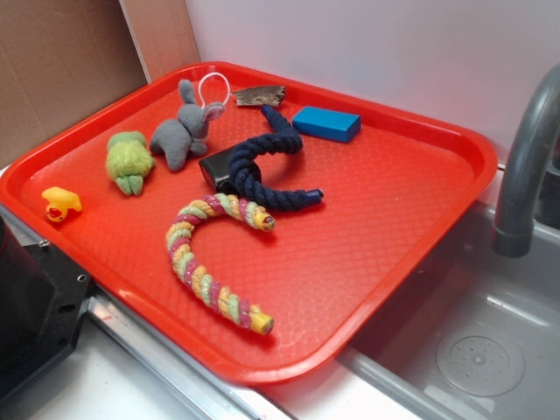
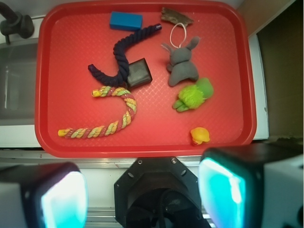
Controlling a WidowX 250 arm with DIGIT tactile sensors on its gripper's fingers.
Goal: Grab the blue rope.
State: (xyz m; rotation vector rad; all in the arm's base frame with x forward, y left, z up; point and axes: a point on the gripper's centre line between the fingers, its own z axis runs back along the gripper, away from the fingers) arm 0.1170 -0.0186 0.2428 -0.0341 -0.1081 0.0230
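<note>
The blue rope (image 1: 254, 171) (image 2: 122, 54) is a thick navy twisted cord bent in an S. It lies on the red tray (image 1: 490, 157) (image 2: 142, 151), with its middle draped against a small black block (image 1: 219, 166) (image 2: 139, 72). In the wrist view my gripper (image 2: 142, 194) hangs high above, back from the tray's near rim and well short of the rope. Its teal pads (image 2: 64, 202) stand far apart with nothing between them. The exterior view does not show the gripper.
Also on the tray: a pastel twisted rope (image 1: 197, 262) (image 2: 121, 111) just before the blue rope, a bright blue block (image 1: 325, 123), a grey plush bunny (image 1: 184, 131), a green toy (image 1: 129, 159), a yellow duck (image 1: 61, 203), a brown piece (image 1: 259, 95). A sink (image 1: 472, 350) with a faucet (image 1: 525, 166) flanks the tray.
</note>
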